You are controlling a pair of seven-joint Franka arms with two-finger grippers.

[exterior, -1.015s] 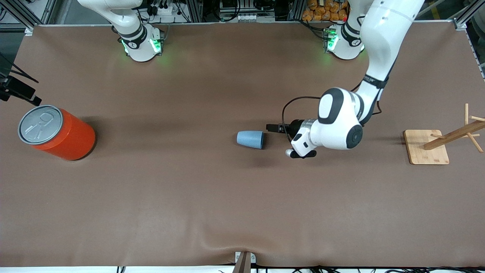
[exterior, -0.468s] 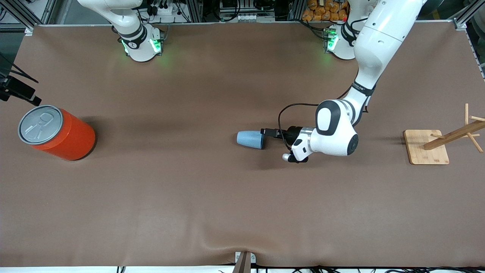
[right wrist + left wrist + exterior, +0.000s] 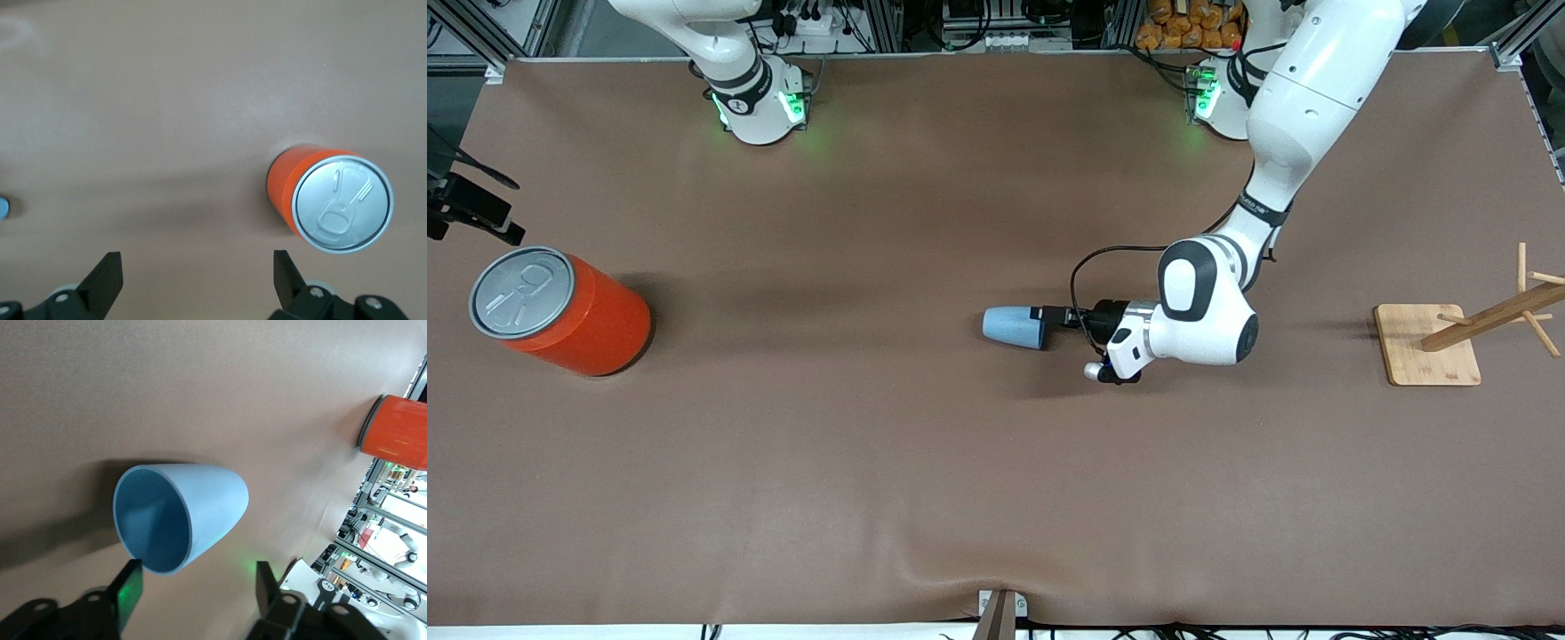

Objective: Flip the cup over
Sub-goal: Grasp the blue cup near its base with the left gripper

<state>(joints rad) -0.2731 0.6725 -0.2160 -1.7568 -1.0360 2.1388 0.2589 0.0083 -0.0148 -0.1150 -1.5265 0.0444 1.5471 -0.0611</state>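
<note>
The small light-blue cup (image 3: 1014, 326) lies on its side on the brown table mat, about mid-table, with its mouth turned toward the left arm's end. My left gripper (image 3: 1042, 314) is low at that mouth and open. In the left wrist view the cup (image 3: 200, 500) fills the middle. The gripper (image 3: 197, 579) has one finger (image 3: 130, 587) right by the rim's edge and the other apart from the cup. My right gripper (image 3: 197, 270) hangs open and empty, above the table, and is at the left edge of the front view.
A large orange can (image 3: 560, 311) with a grey lid stands upright at the right arm's end, also in the right wrist view (image 3: 333, 200). A wooden peg stand on a square base (image 3: 1427, 345) stands at the left arm's end.
The left arm has moved its gripper toward the cup until the fingertips reach the cup's mouth. The cup and the can have not moved.
</note>
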